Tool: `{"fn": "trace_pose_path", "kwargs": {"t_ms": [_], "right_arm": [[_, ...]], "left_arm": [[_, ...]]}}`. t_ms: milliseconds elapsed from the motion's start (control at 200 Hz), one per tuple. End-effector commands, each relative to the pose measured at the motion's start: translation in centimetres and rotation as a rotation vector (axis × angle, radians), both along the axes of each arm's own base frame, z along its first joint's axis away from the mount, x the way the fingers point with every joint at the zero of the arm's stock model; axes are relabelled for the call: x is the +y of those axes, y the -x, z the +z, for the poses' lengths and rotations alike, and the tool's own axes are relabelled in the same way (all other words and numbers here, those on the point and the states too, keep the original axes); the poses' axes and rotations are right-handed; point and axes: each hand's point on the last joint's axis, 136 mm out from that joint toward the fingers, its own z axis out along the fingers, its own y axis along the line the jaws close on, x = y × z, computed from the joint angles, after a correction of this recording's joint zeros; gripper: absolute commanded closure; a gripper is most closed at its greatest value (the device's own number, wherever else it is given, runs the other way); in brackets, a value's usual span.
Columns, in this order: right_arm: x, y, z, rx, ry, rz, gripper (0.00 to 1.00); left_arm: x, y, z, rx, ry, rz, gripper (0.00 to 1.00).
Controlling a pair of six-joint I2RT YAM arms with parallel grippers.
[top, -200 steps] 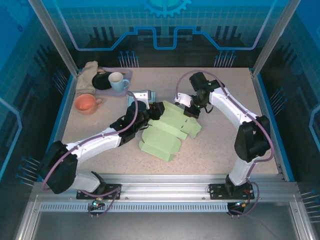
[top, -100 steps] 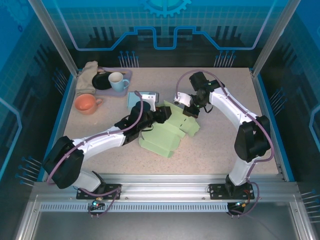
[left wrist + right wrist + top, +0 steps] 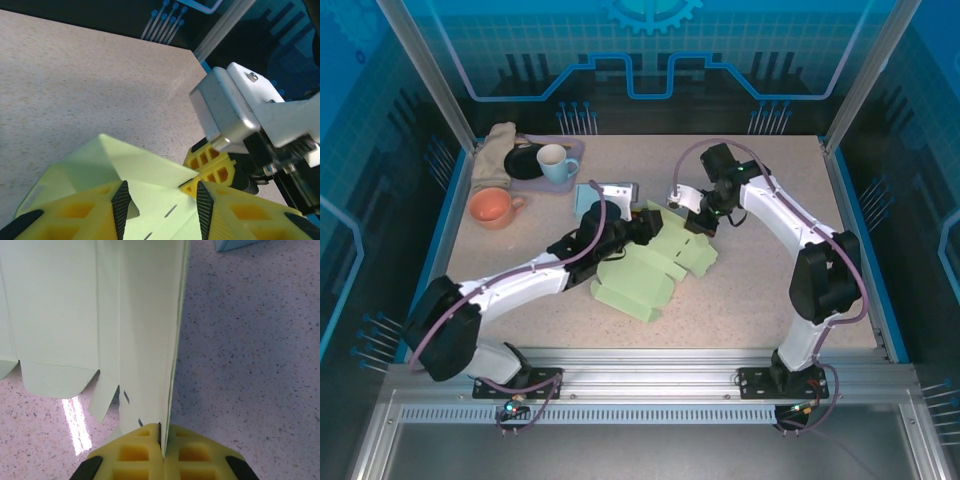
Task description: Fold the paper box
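The pale green paper box point(image 3: 650, 268) lies half-flattened at the middle of the table, its flaps spread toward the front. My left gripper point(image 3: 642, 228) sits on its far left part. In the left wrist view that gripper point(image 3: 161, 186) stands open, with a creased green panel point(image 3: 145, 170) spanning the gap between its black pads point(image 3: 121, 207). My right gripper point(image 3: 693, 222) is at the box's far right edge. In the right wrist view it point(image 3: 161, 429) is shut on a thin upright edge of the paper point(image 3: 150, 315). Its yellow fingers point(image 3: 210, 167) show close beside my left jaws.
At the back left stand an orange cup point(image 3: 492, 207), a blue mug point(image 3: 556, 163), a black dish point(image 3: 525, 162) and a beige cloth point(image 3: 495, 152). A small blue box point(image 3: 605, 193) lies just behind my left gripper. Bare tabletop lies right of and in front of the paper.
My left gripper has moved right, closer to the right gripper. The box has shifted a little left and forward. The right gripper has hardly moved.
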Motion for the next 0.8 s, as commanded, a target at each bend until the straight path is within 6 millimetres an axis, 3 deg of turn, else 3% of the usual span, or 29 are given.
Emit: {"fn": "trace_pose_path", "kwargs": {"t_ms": [0,95,175,405,530,605,795], "right_arm": [[0.0,0.0,1.2,-0.016,-0.044,-0.011,1.0],[-0.1,-0.3,1.0,-0.013,-0.036,-0.024,1.0],[-0.2,-0.4,0.8,-0.008,-0.024,-0.035,1.0],[-0.3,-0.7,-0.1,0.024,-0.005,-0.043,1.0],[-0.2,-0.8,-0.1,0.027,-0.008,-0.043,1.0],[-0.2,-0.7,-0.1,0.024,-0.009,-0.036,1.0],[-0.1,-0.6,-0.1,0.025,-0.014,-0.03,1.0]], "left_arm": [[3.8,1.0,1.3,-0.038,-0.062,0.122,0.55],[5.8,2.2,0.4,-0.007,-0.1,0.165,0.54],[5.8,3.3,-0.5,0.021,-0.097,0.127,0.54],[0.0,6.1,-4.2,0.06,-0.053,-0.17,0.52],[-2.1,5.4,-6.2,0.064,-0.144,-0.201,0.49],[-2.4,4.2,-7.2,0.06,-0.201,-0.166,0.46],[1.7,0.2,-8.3,-0.008,-0.396,0.106,0.4]]}}
